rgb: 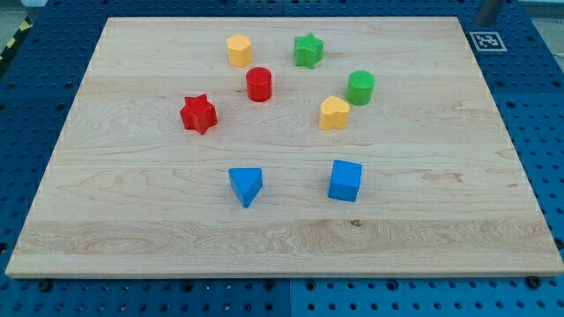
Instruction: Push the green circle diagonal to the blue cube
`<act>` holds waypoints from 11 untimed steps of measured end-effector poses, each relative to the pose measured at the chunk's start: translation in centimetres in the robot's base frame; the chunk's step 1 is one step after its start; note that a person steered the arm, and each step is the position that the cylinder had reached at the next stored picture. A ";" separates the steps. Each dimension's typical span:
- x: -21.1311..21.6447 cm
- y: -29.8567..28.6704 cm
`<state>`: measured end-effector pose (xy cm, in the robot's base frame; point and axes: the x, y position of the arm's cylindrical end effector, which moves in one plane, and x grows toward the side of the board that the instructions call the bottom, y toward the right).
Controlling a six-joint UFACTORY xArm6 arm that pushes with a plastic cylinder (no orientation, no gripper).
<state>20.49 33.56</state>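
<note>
The green circle (359,87) stands on the wooden board (132,202) at the upper right of the block group. It touches or nearly touches a yellow heart block (333,114) at its lower left. The blue cube (345,180) lies below them, toward the view's bottom, apart from both. My tip does not show on the board. A grey object at the view's top right corner (490,11) may be part of the arm.
A green star (308,49), a yellow hexagon block (239,50), a red cylinder (259,84) and a red star (198,114) lie in the upper half. A blue triangle (246,186) lies left of the cube. A fiducial tag (485,40) is at top right.
</note>
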 end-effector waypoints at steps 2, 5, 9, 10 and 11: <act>5.9 -2.9; 14.5 -17.8; 17.5 -30.6; 19.4 -30.6; 21.5 -28.9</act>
